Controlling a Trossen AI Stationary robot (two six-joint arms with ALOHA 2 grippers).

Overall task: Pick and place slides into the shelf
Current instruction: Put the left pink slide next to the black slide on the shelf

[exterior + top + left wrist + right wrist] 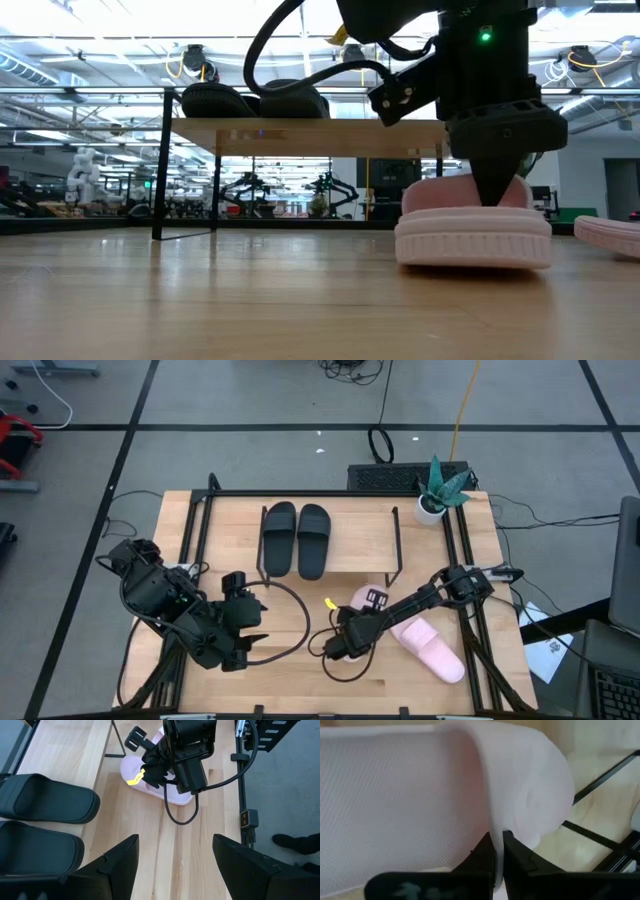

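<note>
Two black slides (296, 539) lie side by side on the shelf's plank top (355, 538), and show again in the low view (250, 100) and left wrist view (45, 800). One pink slide (357, 598) sits on the table in front of the shelf, under my right gripper (350, 630), which is shut on it. The other pink slide (432, 646) lies flat on the table to its right. My left gripper (175, 845) hangs open over bare table left of that, touching nothing. My right gripper pinches the edge of the pink slide's wide strap (490, 815) between its two fingers (482, 852), coming from above and pointing down. The slide's sole (472, 245) rests flat on the table.
A potted plant (440, 488) stands at the far right corner of the table. Black frame rails (470, 630) run along the table's left and right sides. A looped black cable (290, 622) lies between the two grippers. The shelf top has bare plank (365, 535) right of the black slides.
</note>
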